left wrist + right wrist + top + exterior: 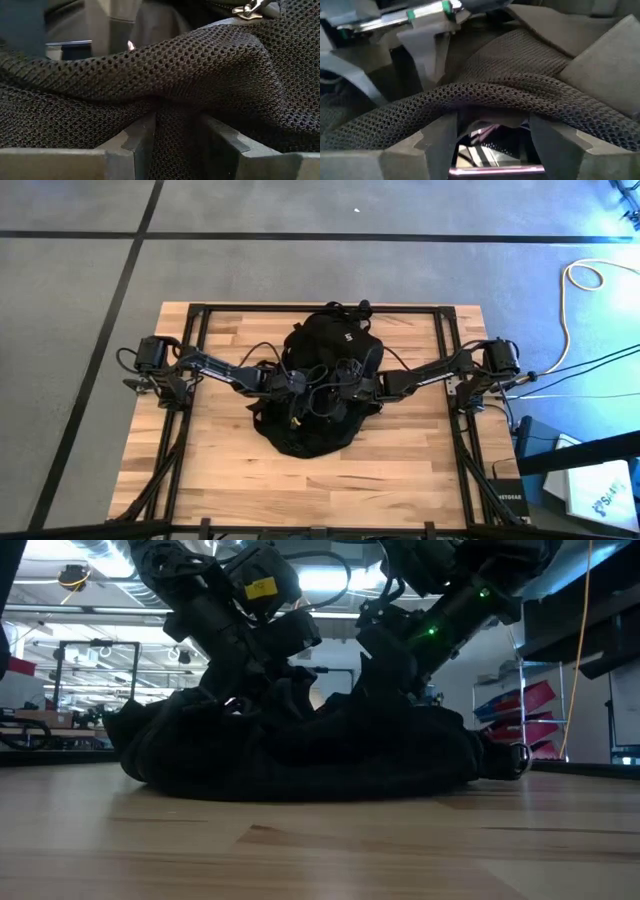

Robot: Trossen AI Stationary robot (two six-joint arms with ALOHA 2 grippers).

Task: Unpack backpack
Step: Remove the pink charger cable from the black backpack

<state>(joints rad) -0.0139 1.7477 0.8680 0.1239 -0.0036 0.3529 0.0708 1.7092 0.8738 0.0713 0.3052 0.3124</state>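
Between the fingers of the left gripper (pixel 175 145) a fold of the backpack (pixel 322 385)'s black open-weave mesh is pinched, the squared dark fingers set narrow with the netting bunched between them. The right gripper (pixel 492 145) stands with its jaws wider, a rolled edge of the same honeycomb mesh lying across and between its fingers; whether it truly clamps that edge I cannot tell. Behind that roll, smoother woven fabric panels rise in flat, angular folds.

Both grippers meet over the backpack's middle, the left arm (pixel 215 368) reaching in from one side of it and the right arm (pixel 435 370) from the other. The backpack is a soft, slumped black mound, low and wide in the low view, with a small white logo (pixel 347 338) near its far end.

It lies at the centre of the pale wooden plank table (pixel 220 470), with bare boards around it, broadest on the near side, and a black metal frame (pixel 195 320) running along the table's edges.
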